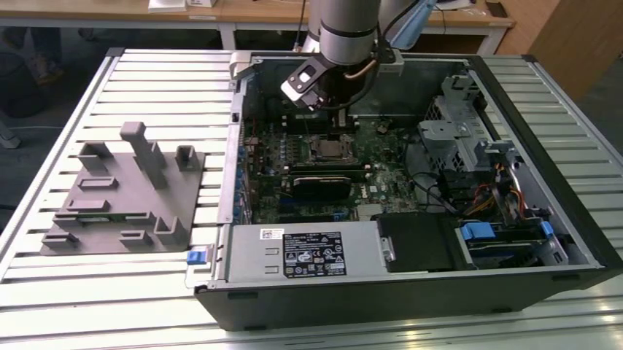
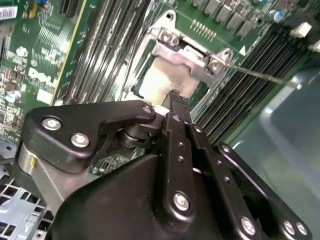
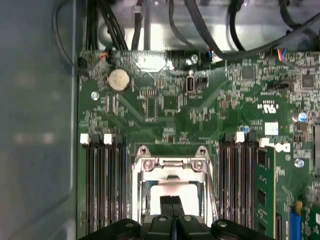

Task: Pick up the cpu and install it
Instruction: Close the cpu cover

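My gripper (image 3: 172, 201) has its two fingers pressed together, with nothing between them as far as I can see. Its tip hangs just over the cpu (image 3: 170, 189), close enough that I cannot tell whether it touches. In both wrist views the cpu lies flat, pale silvery side up, inside the metal socket frame (image 3: 172, 164). I judge it is already seated rather than carried. Closed fingers make a single narrow point, which suits pressing or nudging a flat chip inside so tight a frame.

A thin wire lever (image 2: 260, 75) sticks out from the frame's side in the second wrist view, so the socket looks not yet latched. Rows of dark memory slots (image 3: 102, 185) flank the socket on the green motherboard (image 1: 389, 171), and a green memory stick (image 3: 265, 190) stands in one of them. A coin cell battery (image 3: 119, 79) sits further up the board.

The board lies in an open computer case (image 1: 409, 302) resting on its side so that I can reach straight down into it. The case takes up the middle of the slatted metal surface (image 1: 98, 292) and reaches toward the edge on the exterior view's right. A grey tray (image 1: 127, 197) of moulded holders sits near the opposite edge, well apart from the case. Wooden desks (image 1: 262, 14) stand beyond the far edge.
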You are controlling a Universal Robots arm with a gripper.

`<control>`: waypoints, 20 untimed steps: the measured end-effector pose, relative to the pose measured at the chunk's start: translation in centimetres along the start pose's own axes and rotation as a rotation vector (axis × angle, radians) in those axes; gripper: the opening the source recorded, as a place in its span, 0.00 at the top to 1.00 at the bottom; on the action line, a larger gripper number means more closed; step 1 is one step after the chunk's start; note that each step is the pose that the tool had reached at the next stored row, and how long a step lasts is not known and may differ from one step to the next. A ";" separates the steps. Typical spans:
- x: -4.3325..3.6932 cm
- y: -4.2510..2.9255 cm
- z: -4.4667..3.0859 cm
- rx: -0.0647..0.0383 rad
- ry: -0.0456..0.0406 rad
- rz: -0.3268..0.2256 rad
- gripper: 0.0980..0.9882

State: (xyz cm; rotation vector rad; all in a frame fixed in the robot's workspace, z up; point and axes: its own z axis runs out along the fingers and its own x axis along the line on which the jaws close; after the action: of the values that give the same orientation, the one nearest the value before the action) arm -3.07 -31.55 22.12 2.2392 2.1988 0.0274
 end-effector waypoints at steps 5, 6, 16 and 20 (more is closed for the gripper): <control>-0.03 -0.74 0.21 0.000 0.0001 0.000 0.99; -0.03 -0.83 0.28 0.000 0.0001 0.000 0.99; -0.07 -1.97 0.85 0.001 0.0001 -0.001 0.99; -0.08 -2.07 1.09 0.001 0.0001 -0.001 0.99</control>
State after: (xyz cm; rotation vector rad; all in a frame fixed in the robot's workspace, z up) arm -5.13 -31.58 21.00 2.2387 2.2003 0.0266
